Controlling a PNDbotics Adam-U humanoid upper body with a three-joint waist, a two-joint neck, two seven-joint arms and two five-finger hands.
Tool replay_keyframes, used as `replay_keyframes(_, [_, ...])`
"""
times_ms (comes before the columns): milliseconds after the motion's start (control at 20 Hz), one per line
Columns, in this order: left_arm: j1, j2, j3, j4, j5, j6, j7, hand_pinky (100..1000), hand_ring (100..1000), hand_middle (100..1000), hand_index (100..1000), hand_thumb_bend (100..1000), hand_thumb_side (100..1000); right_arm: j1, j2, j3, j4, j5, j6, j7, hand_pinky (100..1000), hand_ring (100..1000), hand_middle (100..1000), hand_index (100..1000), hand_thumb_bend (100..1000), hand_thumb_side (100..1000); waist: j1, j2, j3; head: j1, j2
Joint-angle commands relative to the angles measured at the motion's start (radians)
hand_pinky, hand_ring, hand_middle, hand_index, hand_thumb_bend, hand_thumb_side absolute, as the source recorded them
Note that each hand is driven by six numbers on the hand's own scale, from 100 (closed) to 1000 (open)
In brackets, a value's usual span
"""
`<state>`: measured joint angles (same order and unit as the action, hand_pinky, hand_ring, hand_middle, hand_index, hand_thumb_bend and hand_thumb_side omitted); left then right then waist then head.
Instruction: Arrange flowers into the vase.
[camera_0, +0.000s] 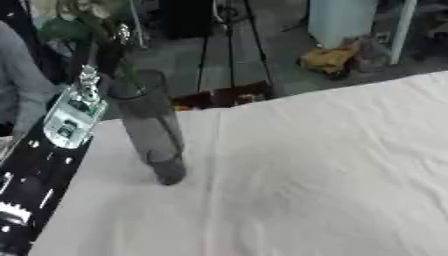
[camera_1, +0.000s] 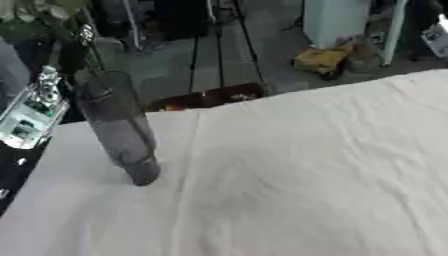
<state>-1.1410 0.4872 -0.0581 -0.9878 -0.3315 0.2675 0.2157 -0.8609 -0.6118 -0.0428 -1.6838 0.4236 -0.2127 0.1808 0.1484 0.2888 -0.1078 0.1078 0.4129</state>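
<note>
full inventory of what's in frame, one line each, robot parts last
vase: 1, clear dark-tinted glass, tall, upright on the cloth at left
flower stems: green, rising from the vase mouth; count unclear
tablecloth: 1, white, wrinkled, covers the table
yellow object: 1, on the floor beyond the table
pale bin: 1, light blue-white, on the floor at far right
left arm: 1, black with silver joints, along the left edge, reaching up beside the vase; fingers hard to make out
</note>
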Motion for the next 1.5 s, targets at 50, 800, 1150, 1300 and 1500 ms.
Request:
replay_keyframes(50, [-0.017,0.052,0.004,-0.020,-0.036,0.004,-0.044,654,837,899,807,100,972,-0.008,-0.016,-0.012,-0.020,-0.010,0.004,-0.004,816,902,858,846,296,1000,-0.008,-0.032,0.004,-0.004,-0.002])
replay_keyframes(800, [-0.007,0.076,0.014,-0.040,-0.153,0.012,-0.245,704,880,950,947,100,963,0.002,-0.013,-0.016,-0.022,-0.011,0.011,-0.015,815,901,855,845,295,1000,-0.012,-0.044,0.013,-0.008,-0.003])
replay_keyframes(1150, [0.000,0.078,0.011,-0.045,-0.174,-0.003,-0.318,756,922,1000,1000,100,1000,-0.001,-0.013,-0.017,-0.023,-0.013,0.012,-0.021,814,901,854,845,296,1000,-0.016,-0.040,0.014,-0.009,-0.008])
replay_keyframes(1300, [0.004,0.079,0.012,-0.048,-0.178,-0.010,-0.342,773,934,1000,1000,100,1000,-0.002,-0.012,-0.018,-0.022,-0.012,0.013,-0.023,814,901,854,845,299,1000,-0.016,-0.039,0.015,-0.010,-0.010])
replay_keyframes(1500, [0.013,0.085,0.010,-0.048,-0.177,-0.017,-0.376,795,949,1000,1000,100,1000,-0.001,-0.012,-0.019,-0.023,-0.012,0.014,-0.025,814,901,854,844,299,1000,-0.018,-0.039,0.016,-0.012,-0.012])
